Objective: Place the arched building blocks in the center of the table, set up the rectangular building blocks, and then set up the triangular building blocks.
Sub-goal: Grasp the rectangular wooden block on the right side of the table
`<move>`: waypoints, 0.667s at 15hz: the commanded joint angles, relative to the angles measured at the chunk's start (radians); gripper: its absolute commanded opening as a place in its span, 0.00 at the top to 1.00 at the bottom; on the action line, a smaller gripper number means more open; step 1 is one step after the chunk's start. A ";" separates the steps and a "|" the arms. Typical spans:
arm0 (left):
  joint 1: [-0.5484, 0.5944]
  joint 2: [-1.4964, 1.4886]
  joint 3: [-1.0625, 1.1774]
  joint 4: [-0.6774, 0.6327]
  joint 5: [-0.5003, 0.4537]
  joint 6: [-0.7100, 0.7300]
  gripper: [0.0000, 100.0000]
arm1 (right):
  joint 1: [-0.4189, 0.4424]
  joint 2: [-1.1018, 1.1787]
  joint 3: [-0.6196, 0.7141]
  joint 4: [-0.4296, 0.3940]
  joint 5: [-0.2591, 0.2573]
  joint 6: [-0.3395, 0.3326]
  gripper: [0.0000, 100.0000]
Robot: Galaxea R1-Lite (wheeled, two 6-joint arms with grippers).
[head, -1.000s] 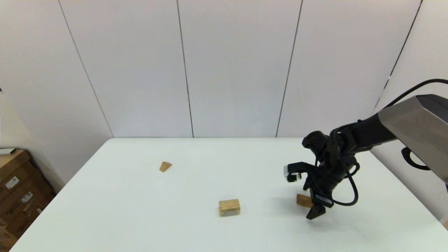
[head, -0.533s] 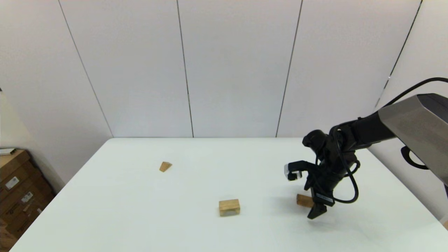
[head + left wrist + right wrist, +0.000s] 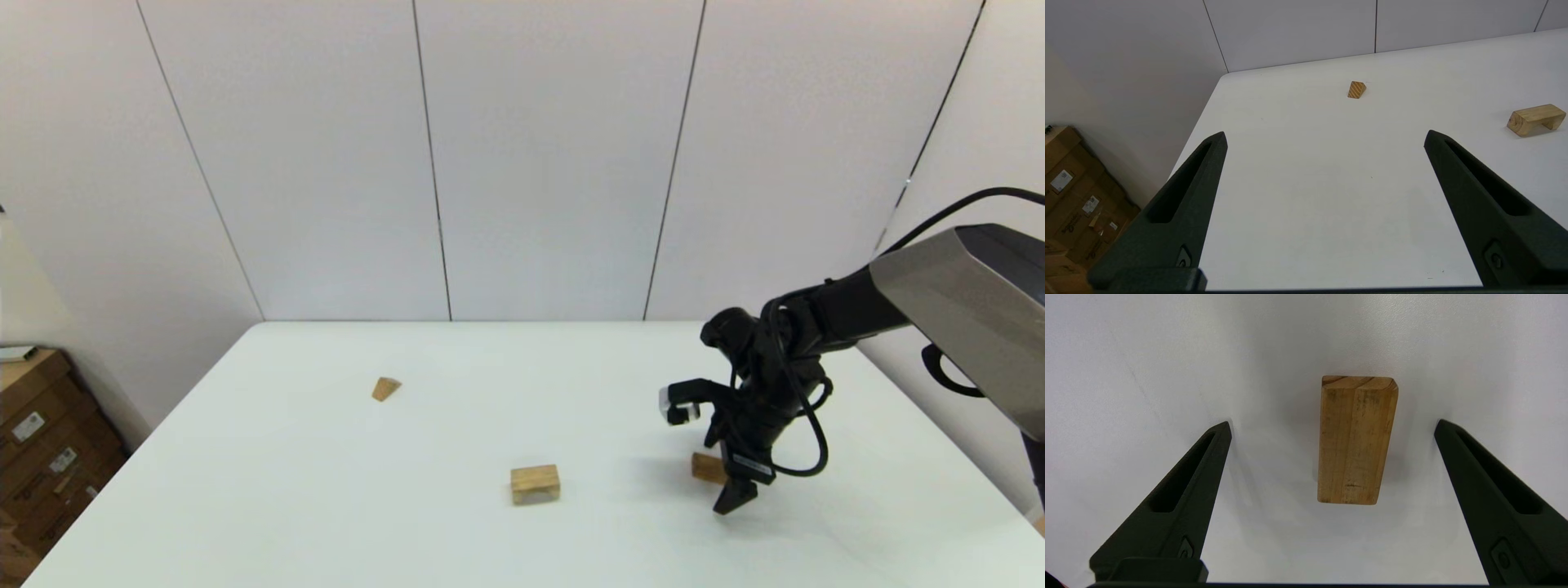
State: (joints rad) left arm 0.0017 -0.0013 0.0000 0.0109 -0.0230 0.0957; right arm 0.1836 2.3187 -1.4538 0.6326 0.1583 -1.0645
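Observation:
The rectangular building block (image 3: 707, 467) (image 3: 1355, 441) lies flat on the white table (image 3: 326, 490), right of centre. My right gripper (image 3: 722, 483) (image 3: 1333, 424) hangs open just above it, one finger on either side of its long edges and neither touching it. The arched building block (image 3: 535, 483) (image 3: 1535, 118) stands on its two legs near the middle front of the table. Farther back on the left lies the triangular building block (image 3: 385, 389) (image 3: 1356, 90). My left gripper (image 3: 1325, 133) is open and holds nothing above the table's left side; it is out of the head view.
Cardboard boxes (image 3: 41, 441) are stacked on the floor beyond the table's left edge. A panelled white wall runs behind the table's far edge. The right arm's cable loops beside the wrist (image 3: 804, 441).
My right gripper has stayed over the rectangular block and stayed open. None of the three blocks has moved.

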 commanded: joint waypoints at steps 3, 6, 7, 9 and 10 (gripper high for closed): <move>0.000 0.001 0.000 0.000 0.000 0.001 0.00 | -0.001 -0.001 -0.003 0.006 0.001 -0.005 1.00; 0.000 0.001 0.000 0.000 0.000 0.001 0.00 | -0.003 -0.001 -0.002 0.006 -0.002 0.000 1.00; 0.000 0.001 0.000 0.000 0.000 0.001 0.00 | -0.003 -0.001 -0.002 0.006 -0.002 0.000 1.00; 0.000 0.001 0.000 0.000 0.000 0.001 0.00 | -0.004 -0.002 -0.002 0.006 -0.002 -0.002 1.00; 0.000 0.001 0.000 0.000 0.000 0.001 0.00 | -0.004 -0.002 -0.003 0.006 -0.002 -0.002 1.00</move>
State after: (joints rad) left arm 0.0019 -0.0013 0.0000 0.0109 -0.0230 0.0962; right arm 0.1789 2.3194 -1.4557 0.6349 0.1553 -1.0594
